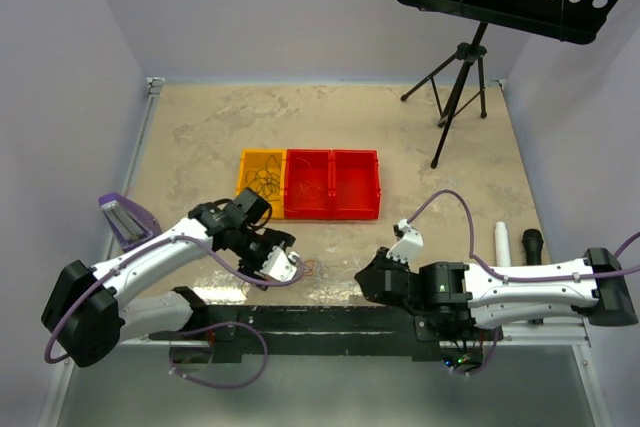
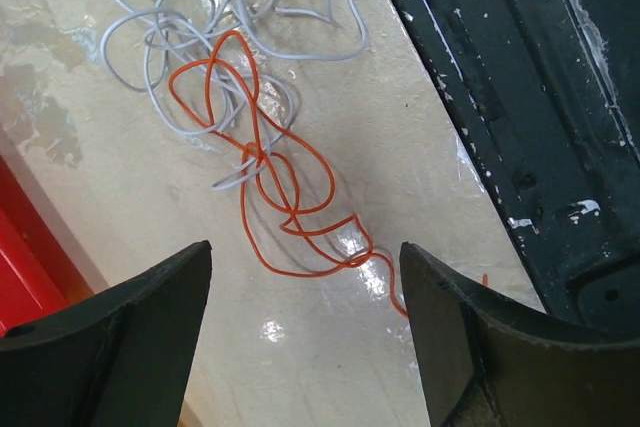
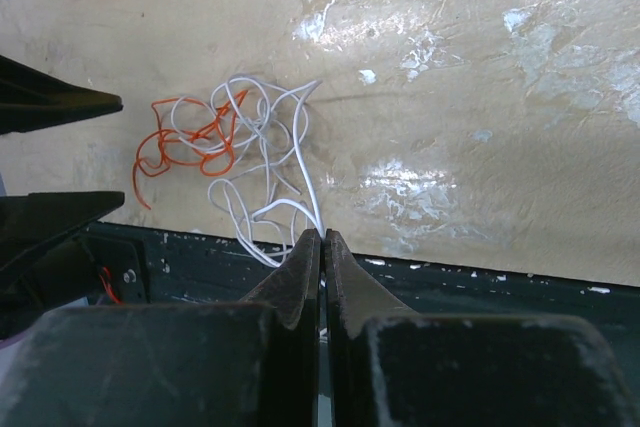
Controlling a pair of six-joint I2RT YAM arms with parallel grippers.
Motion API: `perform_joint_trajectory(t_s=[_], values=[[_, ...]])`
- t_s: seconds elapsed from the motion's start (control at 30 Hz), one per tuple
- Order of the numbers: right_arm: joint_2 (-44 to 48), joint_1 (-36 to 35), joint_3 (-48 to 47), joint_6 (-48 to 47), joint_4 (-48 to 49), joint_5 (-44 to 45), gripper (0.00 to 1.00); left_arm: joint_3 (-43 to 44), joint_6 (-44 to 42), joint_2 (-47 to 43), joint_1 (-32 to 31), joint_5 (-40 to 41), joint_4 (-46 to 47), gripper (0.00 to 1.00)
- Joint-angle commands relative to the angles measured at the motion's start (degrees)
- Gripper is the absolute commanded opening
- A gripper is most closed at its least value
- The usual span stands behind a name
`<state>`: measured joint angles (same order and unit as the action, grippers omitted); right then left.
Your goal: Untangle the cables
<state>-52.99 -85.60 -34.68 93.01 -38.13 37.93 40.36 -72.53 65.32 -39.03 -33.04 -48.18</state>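
Left gripper (image 2: pixel 305 277): released, jaws spread wide, nothing between them. It hangs low over the table (image 1: pixel 200 127) with the orange cable (image 2: pixel 290 197) just ahead of the gap, not touching either finger.

Right gripper (image 3: pixel 322 239): clenched, fingers pressed flat together. A straight run of the white cable (image 3: pixel 262 137) leads right into the seam at the tips, so it reads as pinching that strand.

Tangle sits at the near edge of the table, between the two grippers and just beside the black base rail (image 2: pixel 540 97). Orange and white are knotted together: orange loops cross through the white coils near the middle of the bundle. White spreads wider and reaches towards the right gripper. Orange bunches on the left gripper's side, and one orange tail trails off towards the rail.

Black cables (image 1: pixel 265 183) lie loosely coiled inside the yellow bin (image 1: pixel 243 172), well apart from the tangle. Two red bins (image 1: pixel 330 152) sit touching the yellow one on its right. Can't tell what's in them, too small in the top view.
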Motion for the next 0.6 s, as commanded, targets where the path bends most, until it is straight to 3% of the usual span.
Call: perform_joint_trajectory(t_s=[0.0, 0.1, 0.23, 0.43, 0.57], values=[[0.08, -0.18, -1.89, 1.82, -0.45, 1.53, 0.0, -1.94, -6.21, -0.28, -1.31, -3.53, 2.38, 0.76], [-0.01, -0.09, -1.89, 1.82, -0.54, 1.53, 0.0, -3.88, -9.29, -0.81, -1.84, -2.65, 4.93, 0.65], [-0.09, 0.17, -2.33, 1.82, -1.42, 1.71, 0.0, -4.67, -11.22, -0.37, -2.28, -2.82, 7.14, 0.59], [0.78, 0.35, -2.06, 1.91, -1.6, 1.53, 0.0, -6.26, -12.55, -0.54, -3.16, -2.65, 11.27, 0.25], [1.14, 0.35, -2.06, 2.09, -2.03, 1.53, 0.0, -6.43, -13.33, 0.25, -3.78, -1.77, 11.45, 0.21]])
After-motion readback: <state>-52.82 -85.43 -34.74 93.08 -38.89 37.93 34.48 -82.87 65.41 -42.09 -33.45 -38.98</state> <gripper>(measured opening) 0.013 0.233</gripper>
